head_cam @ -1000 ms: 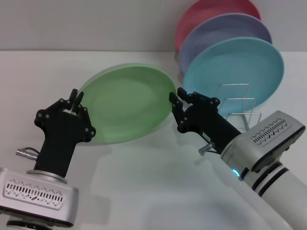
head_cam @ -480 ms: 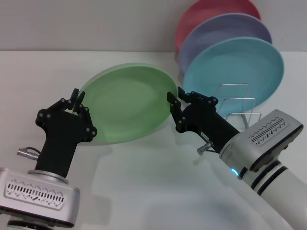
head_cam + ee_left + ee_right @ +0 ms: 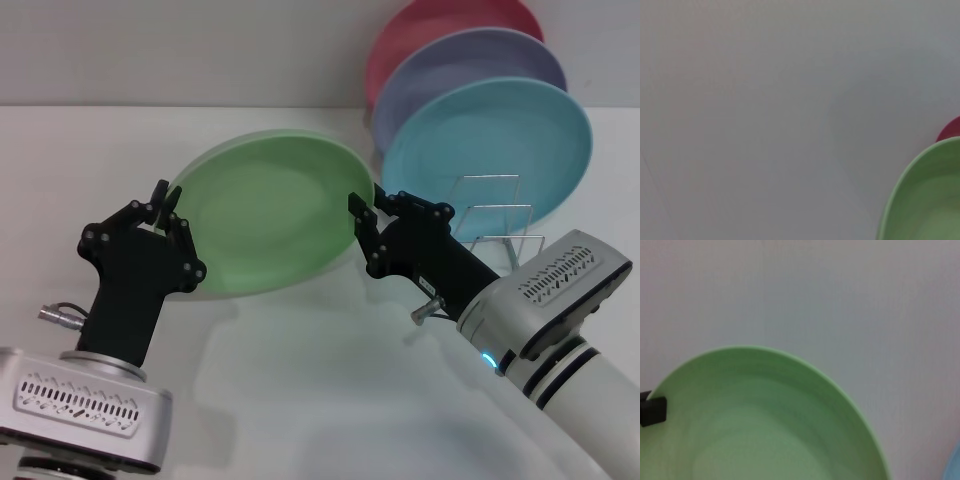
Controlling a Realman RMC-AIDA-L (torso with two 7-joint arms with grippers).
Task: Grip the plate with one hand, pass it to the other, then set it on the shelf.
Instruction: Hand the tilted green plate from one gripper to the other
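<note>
The plate (image 3: 270,215) hung tilted above the white tabletop (image 3: 300,380), its face turned up and toward the robot, between the two claws. The left claw (image 3: 163,203) sat at the plate's left rim, its black fingers clenched on the edge there. The right claw (image 3: 362,222) sat at the opposite, right rim, with one finger above the edge and one below it; the head view did not show clearly whether those fingers pressed the plate or stood slightly off it, so its grip could not be told. Both arms reached in from the near side, the left from the lower left and the right from the lower right.

In the left wrist view a curved piece of the plate (image 3: 925,200) and a bit of the pink plate showed against the pale surface. In the right wrist view the plate (image 3: 765,425) filled the lower part, with a small black finger tip (image 3: 652,410) at its rim.

The shelf (image 3: 497,215) stood on the tabletop just behind the right claw, apart from the plate. A blue plate (image 3: 490,150), a lavender plate (image 3: 470,60) and a pink plate (image 3: 430,25) stood upright in it, one behind the other.
</note>
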